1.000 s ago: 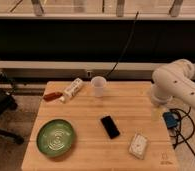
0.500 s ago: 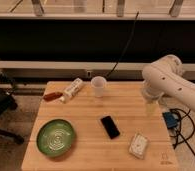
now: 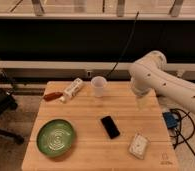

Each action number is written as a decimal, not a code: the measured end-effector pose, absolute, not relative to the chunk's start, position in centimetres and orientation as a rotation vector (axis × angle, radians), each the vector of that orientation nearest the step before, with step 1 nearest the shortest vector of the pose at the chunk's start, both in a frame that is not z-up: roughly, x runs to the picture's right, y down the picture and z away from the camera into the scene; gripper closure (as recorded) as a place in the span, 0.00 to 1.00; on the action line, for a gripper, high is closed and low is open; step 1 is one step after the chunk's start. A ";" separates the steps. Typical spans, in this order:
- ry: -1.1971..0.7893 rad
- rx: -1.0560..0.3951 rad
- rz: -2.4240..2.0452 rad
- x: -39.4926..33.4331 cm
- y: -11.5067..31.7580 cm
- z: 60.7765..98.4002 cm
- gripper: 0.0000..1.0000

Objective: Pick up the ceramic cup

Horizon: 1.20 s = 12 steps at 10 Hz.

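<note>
since the earlier frame the arm (image 3: 158, 82) has swung in from the tbl's right edge toward 9 o'clock, so the gripper (image 3: 140, 101) now hangs over the tbl (image 3: 91, 110) near its 2 o'clock corner; as far as i can make out the jaws are apart w/ nothing in them. ceramic cup (image 3: 98, 86) stands upright at the tbl's 12 o'clock edge, w/ the gripper off at its 3 o'clock and clear of it, and a white tube bottle (image 3: 73, 90) lies just beside it at 9 o'clock. green plate (image 3: 56, 137) sits at 8 o'clock, black phone (image 3: 110, 126) about mid-tbl, small packet (image 3: 138, 146) at 5 o'clock.
</note>
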State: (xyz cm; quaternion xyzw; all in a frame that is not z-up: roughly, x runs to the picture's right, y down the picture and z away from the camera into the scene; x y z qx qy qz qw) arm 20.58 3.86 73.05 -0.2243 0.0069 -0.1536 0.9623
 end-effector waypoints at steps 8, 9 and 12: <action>-0.039 -0.413 -0.476 16.1 1.2 74.9 0.20; -0.043 -0.410 -0.487 15.9 1.1 75.1 0.20; -0.066 -0.398 -0.536 14.2 0.5 76.0 0.20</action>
